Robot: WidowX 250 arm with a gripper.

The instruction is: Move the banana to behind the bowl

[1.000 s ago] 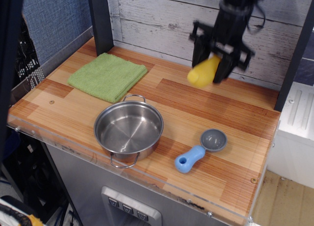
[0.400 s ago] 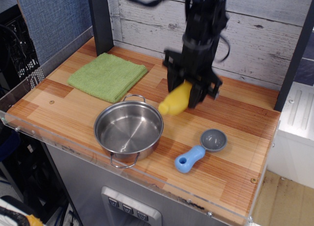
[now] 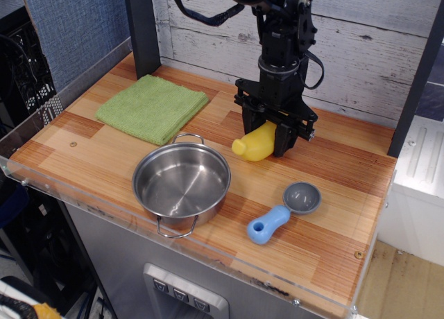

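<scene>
— Yellow is seen low between the black fingers: how far along is the job judged to be?

— Most of it appears done. The banana [image 3: 256,143] is held by the gripper [image 3: 272,140], whose jaws are closed around its middle, and it has been brought down to the wooden table [image 3: 333,187] at about two o'clock from the bowl [image 3: 182,184]. Whether it is already resting on the wood or is held just above it cannot be told from this angle.

— What is left?

— Release and withdrawal, by this reading. A spot nearer twelve o'clock might be judged more squarely behind the bowl, just beyond its far wire handle.

— And the containers?

— Nothing is seen in the bowl; only bare steel is shown. The grey cup of the blue-handled scoop [image 3: 284,213], lying at about three o'clock from the bowl, is likewise seen empty. A folded green cloth [image 3: 152,107] lies at eleven o'clock.
</scene>
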